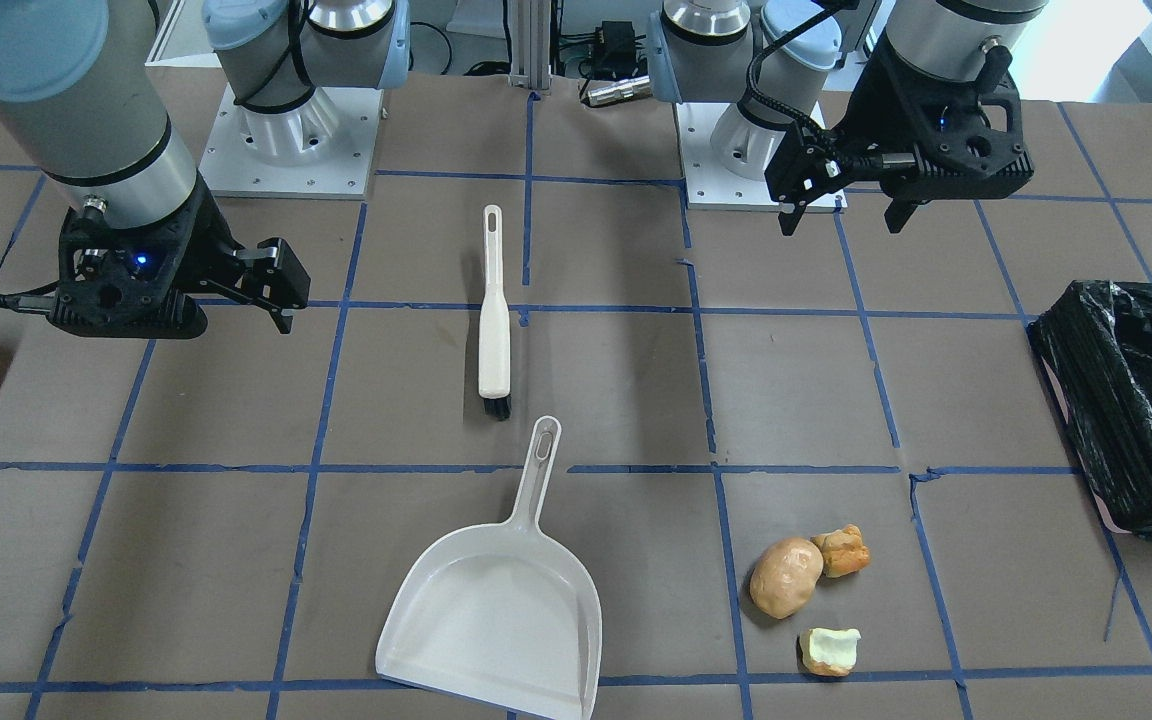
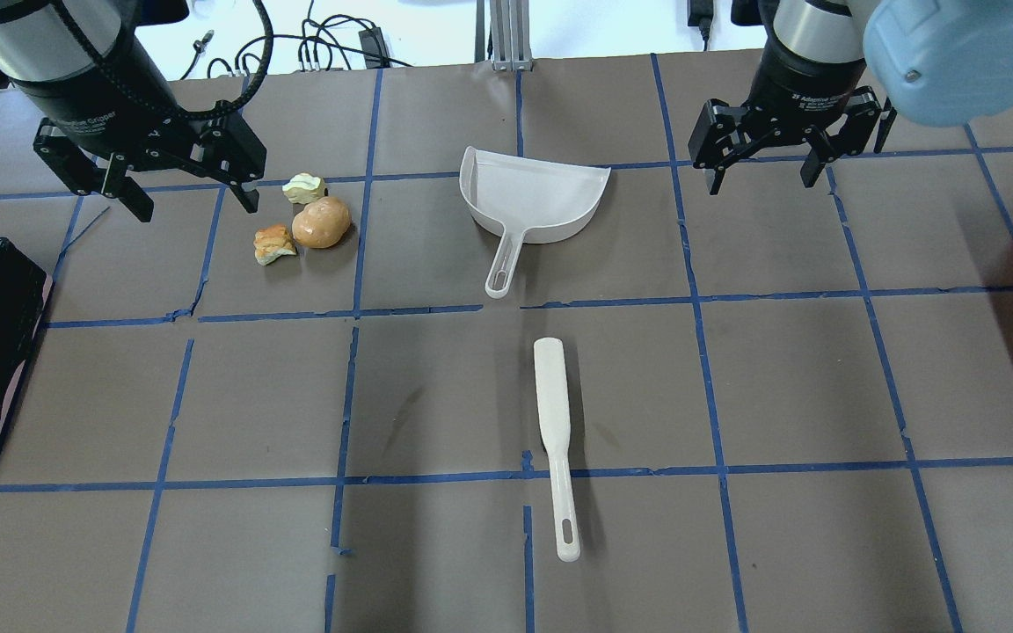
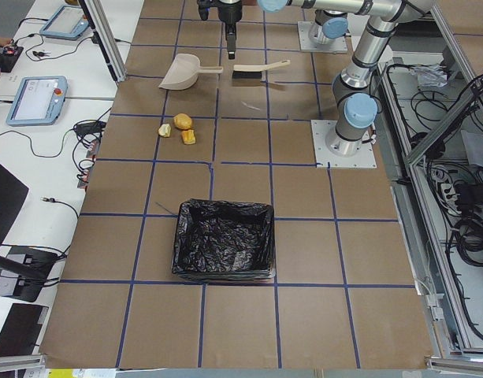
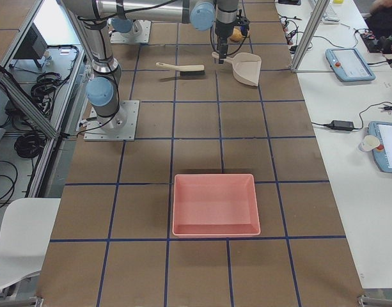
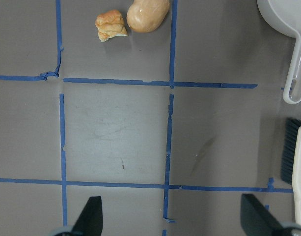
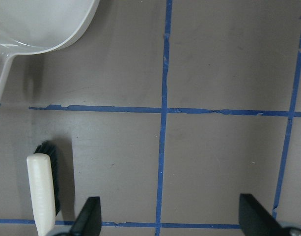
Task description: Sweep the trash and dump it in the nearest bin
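1. Caught the bin [image 3: 223, 206] whole only from the left-end view: black crinkly liner, mouth open upward. Clipped by the left edge in the overhead view.
2. Found the pink tray [image 4: 213, 177] in full only from the right-end view. Left just a corner at the right edge overhead.
3. Counted all three pieces of trash overhead, on the far left of the counter [image 2: 805, 378], well apart from the bin: the tan potato-shaped lump [image 2: 321, 221] close against the orange-brown crusty chunk [image 2: 274, 243], with the pale yellow-green bitten piece [image 2: 304, 187] just beyond. Took in only the lump and the chunk from the left wrist view, at its top edge.
4. Placed the white dustpan [image 2: 542, 198] far and central, handle pointing toward the brush [image 2: 553, 413] lying nearer, the two apart. Showed only part of the pan's bowl and handle and the brush's bristle end from the right wrist view.
5. Hung the left gripper [image 2: 197, 207] above the counter near the chunk, jaws spread wide, gripping and touching nothing.
6. Hung the right gripper [image 2: 766, 180] to the right of the dustpan, likewise spread wide and empty, over bare counter.
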Robot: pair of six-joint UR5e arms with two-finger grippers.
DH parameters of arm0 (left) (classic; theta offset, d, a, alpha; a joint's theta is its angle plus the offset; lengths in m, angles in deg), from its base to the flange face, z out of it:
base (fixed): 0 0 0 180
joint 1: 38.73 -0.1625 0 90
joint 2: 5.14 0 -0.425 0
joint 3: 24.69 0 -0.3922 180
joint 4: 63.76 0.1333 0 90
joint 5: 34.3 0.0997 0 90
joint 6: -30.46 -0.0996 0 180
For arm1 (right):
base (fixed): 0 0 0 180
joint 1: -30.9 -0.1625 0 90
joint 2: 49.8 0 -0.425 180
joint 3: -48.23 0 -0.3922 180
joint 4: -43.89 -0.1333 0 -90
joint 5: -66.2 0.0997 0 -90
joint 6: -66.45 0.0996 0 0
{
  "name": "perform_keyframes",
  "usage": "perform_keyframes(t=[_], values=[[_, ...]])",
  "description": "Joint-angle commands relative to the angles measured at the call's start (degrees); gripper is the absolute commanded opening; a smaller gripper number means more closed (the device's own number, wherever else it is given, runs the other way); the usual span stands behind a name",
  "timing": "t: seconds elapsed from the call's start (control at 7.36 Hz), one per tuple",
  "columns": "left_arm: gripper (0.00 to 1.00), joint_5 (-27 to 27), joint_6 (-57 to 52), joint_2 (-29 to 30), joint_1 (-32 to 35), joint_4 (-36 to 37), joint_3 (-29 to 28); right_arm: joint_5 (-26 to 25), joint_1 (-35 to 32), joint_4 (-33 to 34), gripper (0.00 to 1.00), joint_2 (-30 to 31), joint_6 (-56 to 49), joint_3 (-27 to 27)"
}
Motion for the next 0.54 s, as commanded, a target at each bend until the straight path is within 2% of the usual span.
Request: perform_keyframes(t=[0.0,0.41], values=[[1.00,0.1,0.0,-0.1,-0.1,0.0,0.0,0.7,-0.1,0.2,1.00,-0.2,0.3,0.1],[1.00,0.0,-0.3,-0.2,-0.1,0.0,0.1,0.8,-0.3,0.2,1.00,-0.5,0.3,0.0]])
